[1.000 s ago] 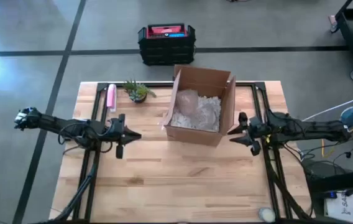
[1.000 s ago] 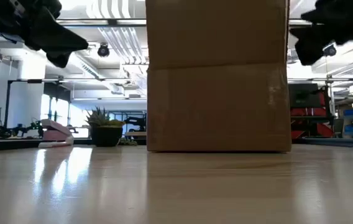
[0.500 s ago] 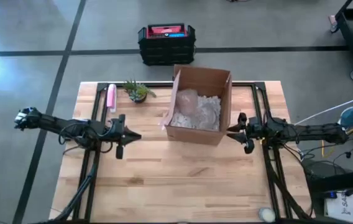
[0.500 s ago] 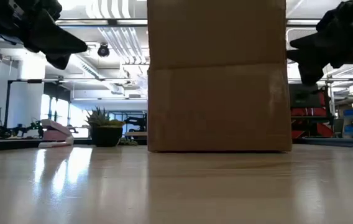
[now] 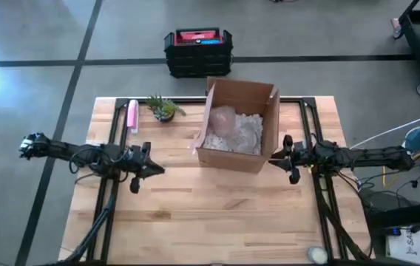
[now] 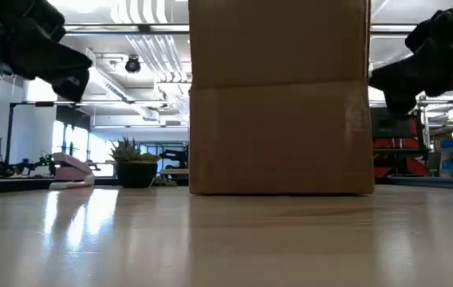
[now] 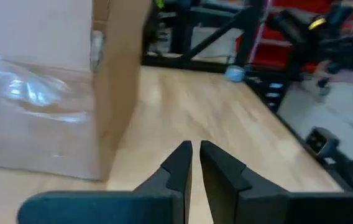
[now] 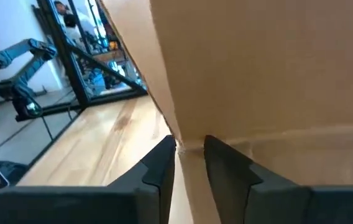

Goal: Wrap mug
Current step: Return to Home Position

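Note:
An open cardboard box (image 5: 232,159) stands mid-table on its base. Inside it, a bundle in clear bubble wrap (image 5: 225,122) lies on white packing filler; the mug itself is hidden. My left gripper (image 5: 158,170) hovers shut, left of the box and above the table, pointing past the box's near side. My right gripper (image 5: 271,160) is at the box's near right corner (image 8: 183,146). Its fingers stand a narrow gap apart on either side of that corner edge, clear of the tabletop in the low view (image 6: 390,84). My right gripper comes level from the table's right at the box's near right corner (image 8: 179,134). I cannot tell whether its fingers touch the cardboard.
A small potted plant (image 5: 164,108) and a pink object (image 5: 132,114) sit at the far left of the table. A black and red case (image 5: 197,50) stands on the floor beyond. A small round thing (image 5: 316,253) lies at the near right edge. Bare wood spans the near half.
Both grippers have come down. My left gripper has also drawn back a little toward the table's near left. My right gripper has sunk beside the box's right wall, staying at its near right corner.

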`<state>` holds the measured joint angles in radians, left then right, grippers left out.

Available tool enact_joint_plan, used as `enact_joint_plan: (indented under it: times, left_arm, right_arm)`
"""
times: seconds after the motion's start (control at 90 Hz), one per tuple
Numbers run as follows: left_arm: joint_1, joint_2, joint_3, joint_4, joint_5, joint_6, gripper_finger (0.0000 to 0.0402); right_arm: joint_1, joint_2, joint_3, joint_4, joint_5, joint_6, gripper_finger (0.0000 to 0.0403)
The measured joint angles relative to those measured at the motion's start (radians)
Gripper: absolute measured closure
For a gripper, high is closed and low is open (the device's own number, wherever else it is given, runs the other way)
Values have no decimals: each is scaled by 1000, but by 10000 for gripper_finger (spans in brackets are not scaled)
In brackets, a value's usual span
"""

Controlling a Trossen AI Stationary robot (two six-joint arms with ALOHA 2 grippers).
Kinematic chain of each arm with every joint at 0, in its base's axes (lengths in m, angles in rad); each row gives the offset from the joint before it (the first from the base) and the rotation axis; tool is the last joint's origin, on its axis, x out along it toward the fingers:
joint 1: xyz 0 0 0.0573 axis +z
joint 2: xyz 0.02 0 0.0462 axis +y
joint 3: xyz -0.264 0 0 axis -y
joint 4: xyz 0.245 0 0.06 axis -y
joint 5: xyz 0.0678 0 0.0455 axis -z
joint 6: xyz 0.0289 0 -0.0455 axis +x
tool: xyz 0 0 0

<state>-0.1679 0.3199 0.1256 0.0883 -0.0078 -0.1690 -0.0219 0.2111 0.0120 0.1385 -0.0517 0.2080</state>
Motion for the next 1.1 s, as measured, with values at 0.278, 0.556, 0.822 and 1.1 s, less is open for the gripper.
enact_joint_plan:
  times: [0.278, 0.556, 0.822, 1.1]
  left_arm:
    - [7, -113, -109, 85, -123, -51, 381]
    - [9, -163, -115, 21, -154, -19, 381]
    - [67, -208, -115, -24, -167, 4, 381]
    - [137, -254, -116, -43, -161, 49, 381]
  right_arm:
    - [0, 1, 0, -22, 1, 1, 358]
    - [0, 2, -1, -23, 2, 1, 369]
    - [0, 2, -1, -23, 2, 1, 363]
    - [0, 2, -1, -23, 1, 0, 344]
